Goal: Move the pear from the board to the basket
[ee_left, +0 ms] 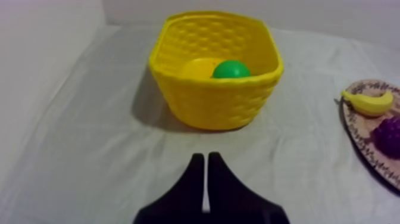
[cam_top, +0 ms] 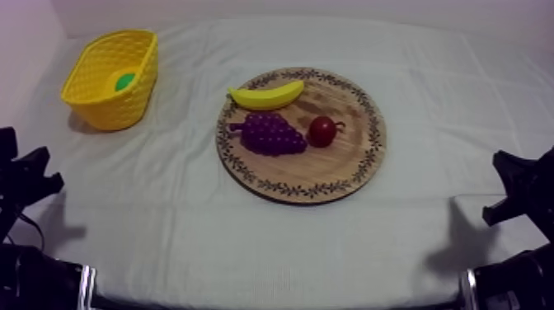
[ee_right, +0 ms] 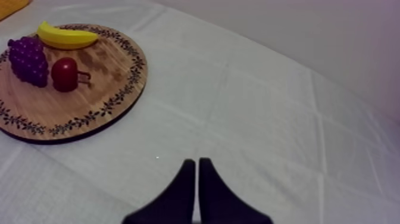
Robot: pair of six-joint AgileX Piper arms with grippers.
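**Pear in basket; both arms low at the frame edges**

Upper left of the top view: a yellow woven plastic basket (cam_top: 124,107) stands on the grey-white cloth-covered table (cam_top: 165,223). A green rounded toy fruit, which I take to be the pear (cam_top: 124,81), lies on the basket's floor, below the rim.

Lower left: the left gripper (ee_left: 206,156) has its fingers pressed together in a narrow wedge, pinching nothing. It points at the basket and is clear of it.

Centre: a round wooden board with a patterned rim (cam_top: 330,173) holds three fruit. A yellow toy banana (cam_top: 265,96) lies near its upper edge. A purple bunch of grapes (cam_top: 270,133) and a small red fruit (cam_top: 321,130) sit side by side below. There is no pear on the board.

Lower right: the right gripper (ee_right: 197,161) also has its fingers pressed together on nothing. It is over bare cloth, well apart from the board.

Judgement: the placement looks done.

Risks:
- A further grasp at the board would take the wrong fruit.
- A forward move of the left arm could nudge the basket, which looks light, and tip it or spill the pear.
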